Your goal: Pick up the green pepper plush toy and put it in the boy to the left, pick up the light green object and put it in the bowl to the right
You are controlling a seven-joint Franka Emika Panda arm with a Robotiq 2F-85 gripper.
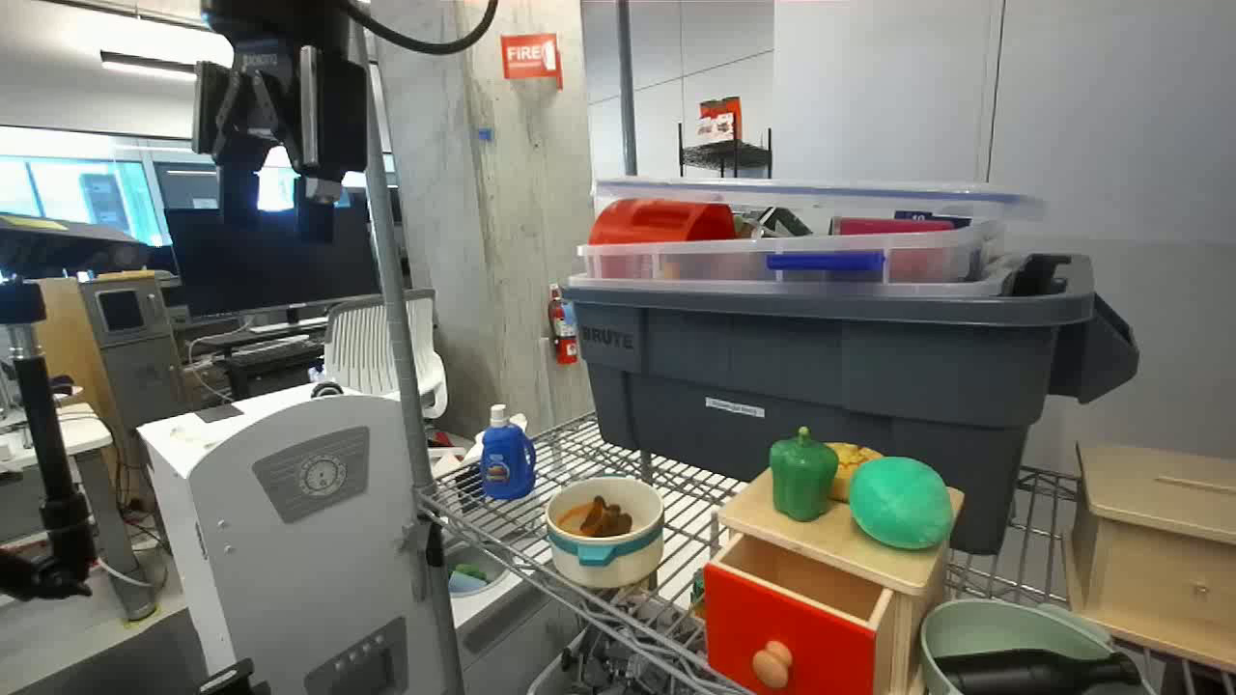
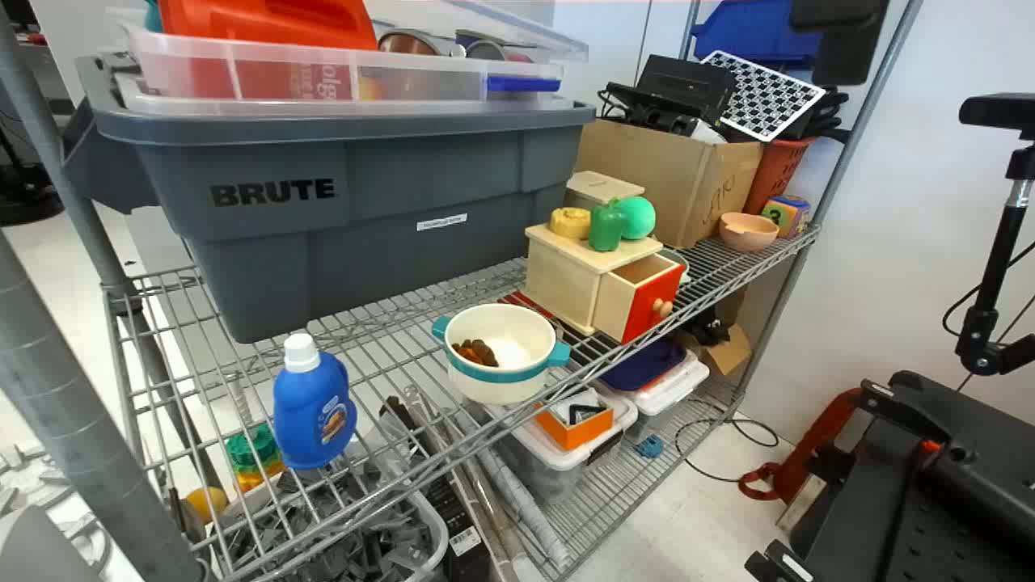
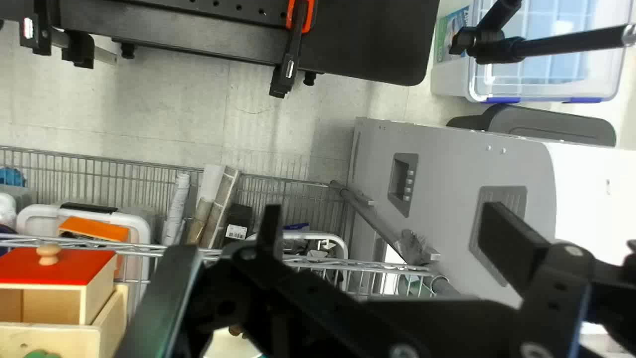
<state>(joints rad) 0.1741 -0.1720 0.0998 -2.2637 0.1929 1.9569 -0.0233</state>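
The pepper (image 1: 803,478) looks smooth and faintly glossy. Lower right, the drawer box (image 1: 835,541) is matt wood; the shelf (image 1: 690,499), metal wire.

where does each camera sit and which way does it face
In an exterior view, the camera sits nearer the red drawer, facing along the wire shelf; the open gripper hangs top left.
In an exterior view, the camera sits nearer the blue bottle, facing toward the red drawer; a dark part top right may be the robot's.
Wrist view: sits behind the gripper, facing down at the floor and wire shelf; fingers in the lower half.
Both exterior views share the green pepper plush toy and light green object.
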